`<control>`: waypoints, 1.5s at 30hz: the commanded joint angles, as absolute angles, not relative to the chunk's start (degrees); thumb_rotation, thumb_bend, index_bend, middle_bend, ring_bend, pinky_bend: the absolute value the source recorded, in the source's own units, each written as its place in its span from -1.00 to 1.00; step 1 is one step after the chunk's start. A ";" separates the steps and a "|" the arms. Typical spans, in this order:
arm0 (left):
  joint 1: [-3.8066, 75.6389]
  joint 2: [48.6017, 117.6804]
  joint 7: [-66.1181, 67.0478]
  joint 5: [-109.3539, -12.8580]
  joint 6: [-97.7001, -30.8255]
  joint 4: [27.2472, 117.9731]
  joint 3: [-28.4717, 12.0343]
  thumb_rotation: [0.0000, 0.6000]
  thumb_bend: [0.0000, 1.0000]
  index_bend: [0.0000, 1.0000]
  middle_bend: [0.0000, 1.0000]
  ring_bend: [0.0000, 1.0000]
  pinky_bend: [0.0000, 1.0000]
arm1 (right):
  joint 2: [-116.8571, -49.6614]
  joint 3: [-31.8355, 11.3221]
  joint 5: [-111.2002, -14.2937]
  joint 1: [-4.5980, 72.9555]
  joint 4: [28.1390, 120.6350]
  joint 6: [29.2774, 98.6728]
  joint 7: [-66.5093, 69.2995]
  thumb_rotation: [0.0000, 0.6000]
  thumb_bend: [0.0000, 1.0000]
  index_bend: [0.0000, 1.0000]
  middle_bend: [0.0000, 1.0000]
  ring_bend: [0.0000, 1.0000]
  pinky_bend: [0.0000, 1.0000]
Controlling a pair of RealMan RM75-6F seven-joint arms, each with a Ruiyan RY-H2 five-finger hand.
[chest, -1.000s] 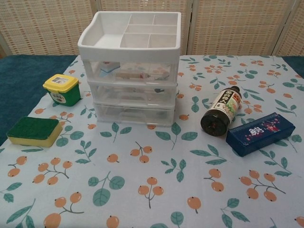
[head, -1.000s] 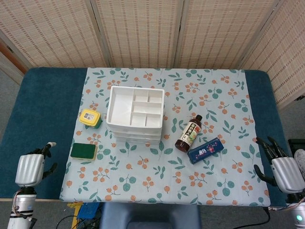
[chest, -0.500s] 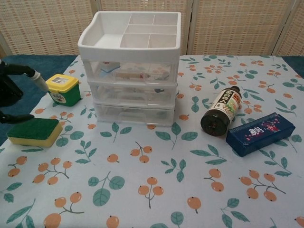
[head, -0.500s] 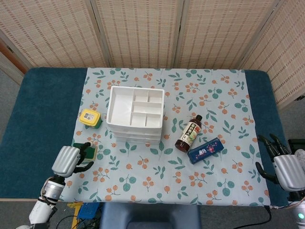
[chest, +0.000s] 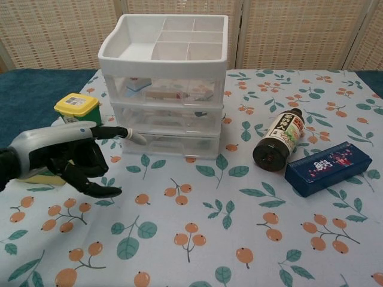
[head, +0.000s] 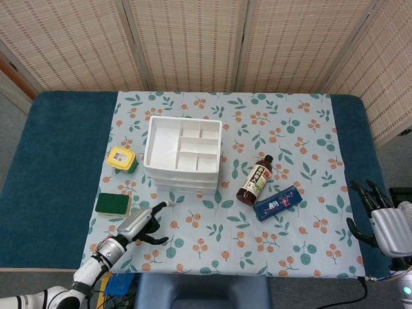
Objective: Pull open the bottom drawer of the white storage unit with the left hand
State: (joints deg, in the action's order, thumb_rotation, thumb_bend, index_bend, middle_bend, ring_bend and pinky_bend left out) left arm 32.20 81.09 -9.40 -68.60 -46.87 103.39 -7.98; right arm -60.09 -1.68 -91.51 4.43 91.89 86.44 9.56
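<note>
With my left hand (chest: 57, 156) reaching in low, its fingers (chest: 111, 132) are spread and hold nothing; one fingertip points at the bottom drawer (chest: 170, 143) of the white storage unit (head: 183, 153), just short of its front. That drawer sits closed, as do the two above it. I see the green sponge (head: 113, 204) just beside my wrist and the yellow-lidded tub (chest: 77, 112) behind. My right hand (head: 386, 225) hangs open above the counter's (head: 58, 148) right edge, well apart from the bottle (chest: 279, 139).

No lettering could be read: print showed on the dark bottle's label (chest: 288, 133), the blue case (chest: 327, 165) and the yellow-lidded tub (chest: 77, 103), all illegible.
</note>
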 commanded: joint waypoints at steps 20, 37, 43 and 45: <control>40.78 92.36 -20.92 -42.46 -37.08 96.71 -14.90 1.00 0.03 -0.89 1.00 1.00 1.00 | -60.56 -1.84 -90.93 4.30 91.42 86.55 9.87 1.00 -0.18 -0.93 -0.64 -0.84 -0.61; 42.47 95.16 -24.75 -30.79 -35.68 95.25 -18.45 1.00 0.03 -0.90 1.00 1.00 1.00 | -60.61 -1.76 -90.63 4.02 91.22 86.61 10.02 1.00 -0.18 -0.93 -0.64 -0.84 -0.61; 42.12 95.62 -28.15 -27.31 -33.14 94.53 -20.30 1.00 0.03 -0.90 1.00 1.00 1.00 | -60.68 -1.81 -90.57 3.87 91.03 86.85 10.19 1.00 -0.18 -0.93 -0.64 -0.84 -0.61; 41.91 95.76 -29.34 -26.49 -32.12 94.12 -20.91 1.00 0.03 -0.90 1.00 1.00 1.00 | -60.71 -1.81 -90.54 3.83 90.96 86.88 10.25 1.00 -0.18 -0.93 -0.64 -0.84 -0.61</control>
State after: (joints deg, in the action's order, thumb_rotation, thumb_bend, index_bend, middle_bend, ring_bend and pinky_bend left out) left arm 42.11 95.61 -28.64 -27.08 -32.79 94.44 -20.41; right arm -60.71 -1.81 -90.53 3.83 90.96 86.88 10.26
